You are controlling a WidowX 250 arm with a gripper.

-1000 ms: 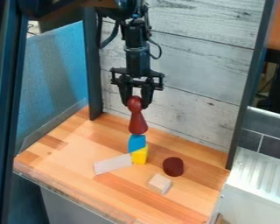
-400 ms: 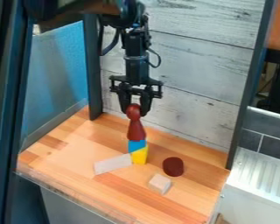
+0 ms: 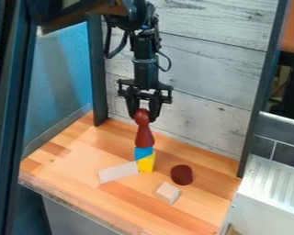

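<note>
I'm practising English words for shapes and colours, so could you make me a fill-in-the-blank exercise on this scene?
1. The gripper is at the round head of the ____ pawn-shaped piece.
2. Below that piece, the blue block is right above a ____ block.
3. The dark red round piece and the small pale block rest on a surface made of ____.

Missing words: red; yellow; wood.

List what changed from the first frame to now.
Gripper and the red peg-shaped piece came down together, so its base now looks to be at the blue block. Nothing newly grasped or released. Unchanged: yellow block, pale flat block, dark red round piece, small pale block.
</note>
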